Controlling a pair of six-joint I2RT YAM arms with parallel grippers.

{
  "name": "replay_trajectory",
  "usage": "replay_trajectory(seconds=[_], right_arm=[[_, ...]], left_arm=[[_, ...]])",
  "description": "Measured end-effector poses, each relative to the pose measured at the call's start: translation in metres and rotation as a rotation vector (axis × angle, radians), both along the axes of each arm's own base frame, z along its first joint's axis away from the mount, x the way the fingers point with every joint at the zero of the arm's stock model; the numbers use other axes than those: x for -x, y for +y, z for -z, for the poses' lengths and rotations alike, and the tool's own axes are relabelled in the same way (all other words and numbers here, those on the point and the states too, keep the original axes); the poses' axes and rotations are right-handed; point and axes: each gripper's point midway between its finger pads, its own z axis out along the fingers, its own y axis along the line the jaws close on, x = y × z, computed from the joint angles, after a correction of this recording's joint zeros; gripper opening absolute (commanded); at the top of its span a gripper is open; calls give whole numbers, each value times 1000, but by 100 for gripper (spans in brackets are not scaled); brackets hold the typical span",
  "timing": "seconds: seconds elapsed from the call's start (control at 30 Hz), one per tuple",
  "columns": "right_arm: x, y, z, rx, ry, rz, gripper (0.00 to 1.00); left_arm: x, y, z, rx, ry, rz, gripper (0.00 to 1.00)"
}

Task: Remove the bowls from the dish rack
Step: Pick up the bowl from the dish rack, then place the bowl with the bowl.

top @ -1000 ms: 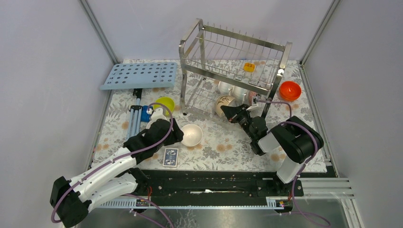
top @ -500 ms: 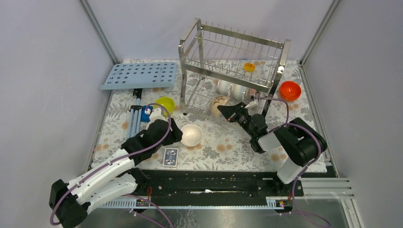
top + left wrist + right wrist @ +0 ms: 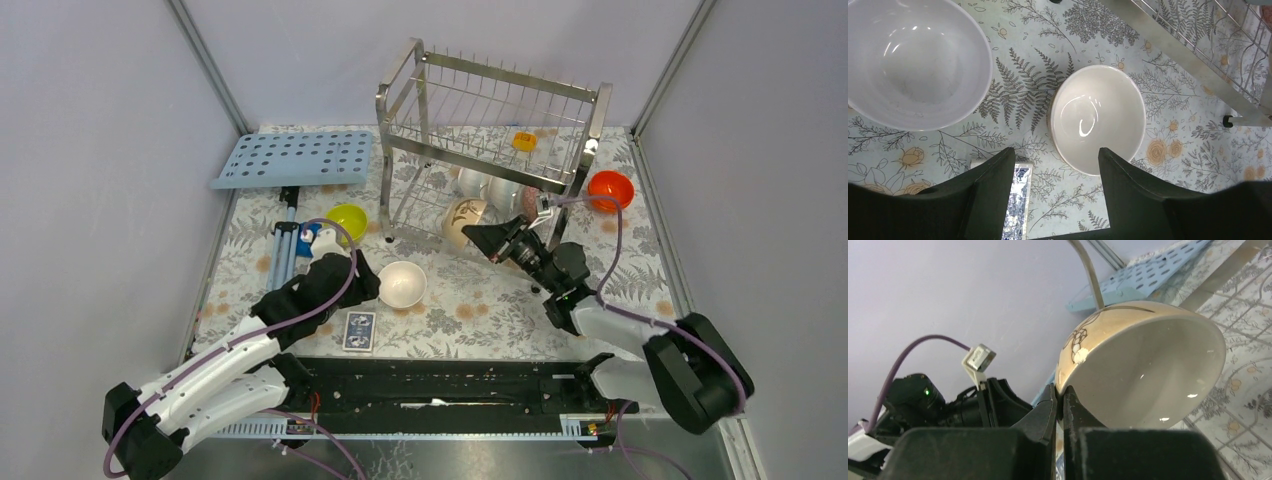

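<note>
Nearest to me, my left jaws stand apart, hanging over the white bowl (image 3: 1095, 120), which sits upright on the tabletop (image 3: 480, 300) just ahead of and between their tips. That bowl is already out, so this side has nothing to fetch. The yellow-green bowl (image 3: 347, 218) sits a little further off to the left.

Further out, my right jaws are pressed together on the near rim of the beige bowl (image 3: 1143, 370), pinching the wall with one tip inside and one outside. The bowl stands on edge, not flat. Its body lies beyond my tips, toward the dish rack (image 3: 384, 120), with the hollow turned out to the side. From above it sits at the front of the lower tier, between the rack's front posts. I cannot tell whether it is touching the wires.

So the way out, as I judge it, is straight back toward my base, keeping between the posts. My right arm is plainly the nearer one for the white bowls (image 3: 475, 183) behind it. The orange-red bowl (image 3: 610, 188) lies outside the rack, far right.
</note>
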Motion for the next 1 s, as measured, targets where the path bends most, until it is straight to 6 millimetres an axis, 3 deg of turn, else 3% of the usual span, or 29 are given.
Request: replay_trajectory(seconds=[0.37, 0.7, 0.87, 1.0], right_arm=[[59, -23, 0, 214, -21, -71, 0], [100, -50, 19, 531, 37, -113, 0], [111, -49, 3, 653, 24, -146, 0], [107, -29, -14, 743, -16, -176, 0]], left_arm=[[-6, 1, -20, -7, -41, -2, 67], [-16, 6, -37, -45, -91, -24, 67], [-22, 8, -52, -58, -129, -36, 68], [-26, 9, -68, -62, -164, -33, 77]])
